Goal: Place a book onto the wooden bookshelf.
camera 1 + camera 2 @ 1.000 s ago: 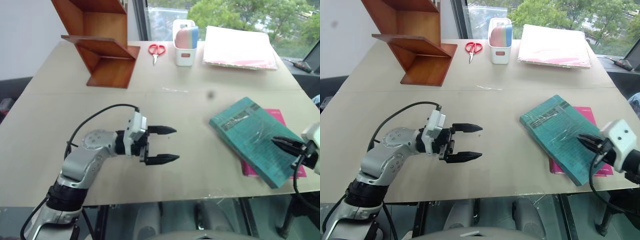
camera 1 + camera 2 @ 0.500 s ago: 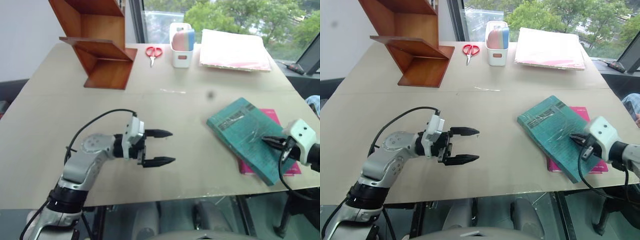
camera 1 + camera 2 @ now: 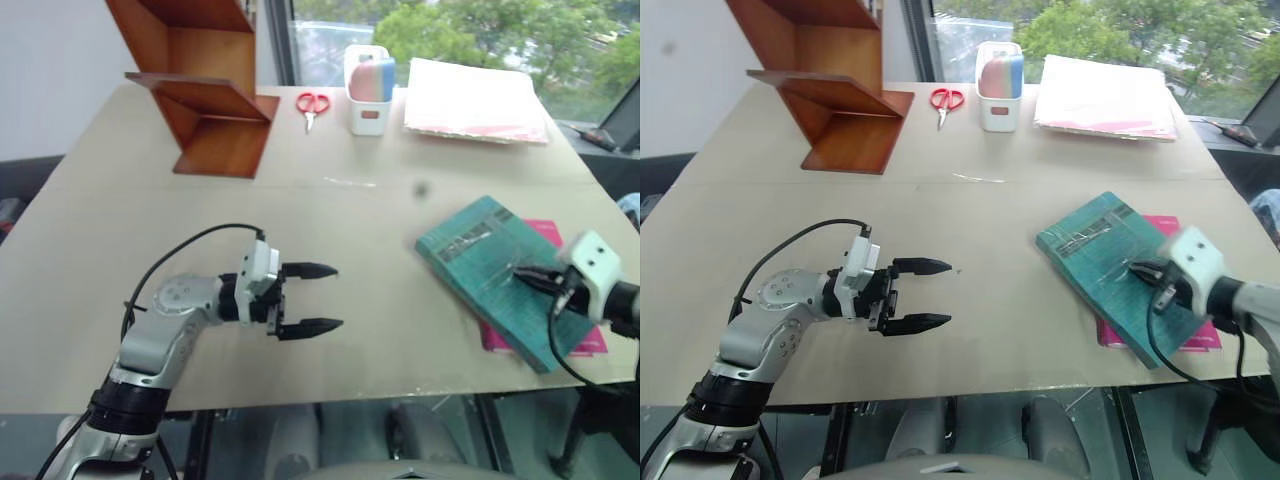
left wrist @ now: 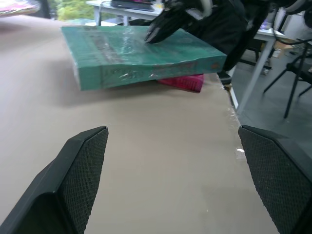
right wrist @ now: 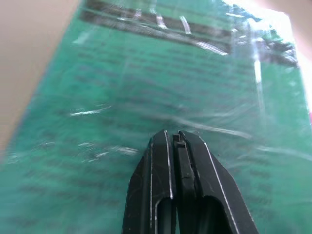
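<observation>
The thick teal-green book (image 3: 485, 262) lies flat at the table's right side, on top of a thinner magenta-pink book (image 3: 557, 238). My right gripper (image 3: 524, 277) is shut, its tips over the book's glossy cover (image 5: 146, 87) near the middle. My left gripper (image 3: 327, 297) hovers open over bare table at the left middle, pointing right toward the book's spine (image 4: 146, 73), well short of it. The reddish-brown wooden bookshelf (image 3: 205, 95) of zigzag boards stands at the far left corner.
Red scissors (image 3: 312, 103), a white holder (image 3: 368, 90) with pink and blue items and a stack of pink-white folders (image 3: 476, 100) sit along the far edge. The table's near edge (image 3: 400, 395) runs close below both grippers.
My right gripper has moved left and inward over the teal book's cover, staying shut. The left gripper stays open, almost in place.
</observation>
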